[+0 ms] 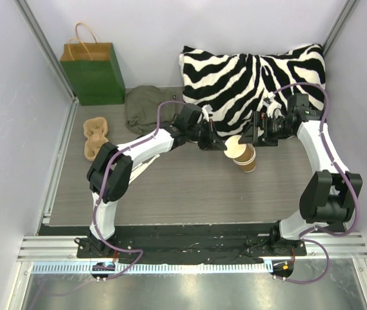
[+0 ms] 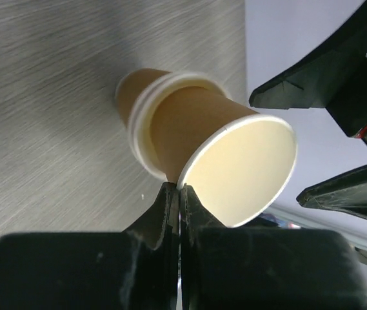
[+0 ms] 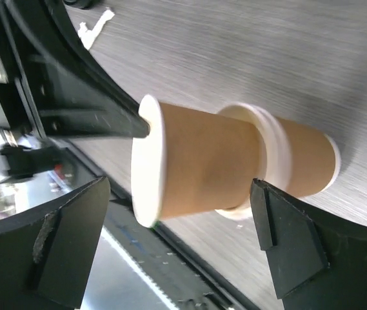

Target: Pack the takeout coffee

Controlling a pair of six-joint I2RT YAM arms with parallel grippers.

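Tan kraft-paper cups stand nested near the middle of the grey table (image 1: 170, 187): an open upper cup (image 2: 235, 161) with a white inside sits in a lower cup (image 2: 135, 97) with a white rolled rim. Whether that lower one is the lidded coffee cannot be told. The left gripper (image 2: 178, 188) has its fingers pinched together on the upper cup's rim, and the right gripper (image 3: 182, 187) has its fingers wide apart, flanking the stack in front of the zebra pillow (image 1: 247, 81).
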